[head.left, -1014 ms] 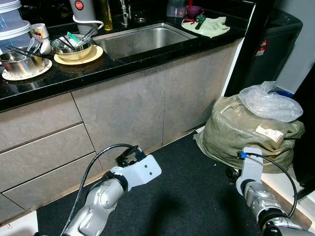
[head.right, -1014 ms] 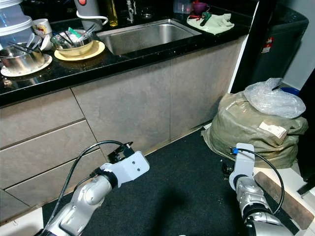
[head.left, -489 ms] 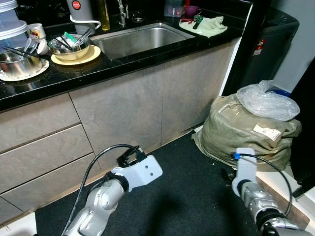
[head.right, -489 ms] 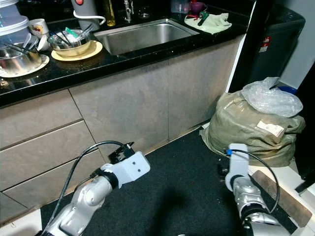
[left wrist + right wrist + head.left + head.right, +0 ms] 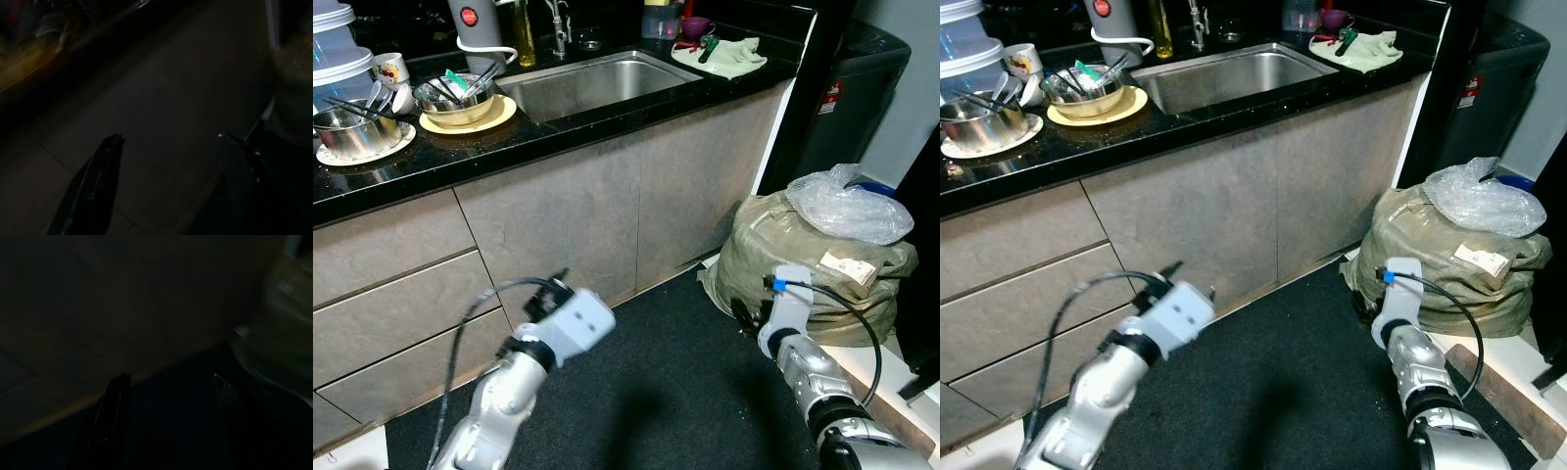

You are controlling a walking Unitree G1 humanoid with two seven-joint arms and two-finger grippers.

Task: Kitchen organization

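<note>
Left eye view is showing stacked steel bowls [image 5: 352, 132] sitting on the black stone surface [image 5: 558, 122], likely slippery, best gripped by the rim, while both tools, left [image 5: 166, 161] and right [image 5: 168, 401], are hanging spread apart, empty.

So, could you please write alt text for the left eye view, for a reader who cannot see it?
A black kitchen counter with a steel sink and used bowls runs above grey cabinets. Below, both silver arms hang low over a dark mat. A stuffed olive sack sits beside the right arm.
</note>
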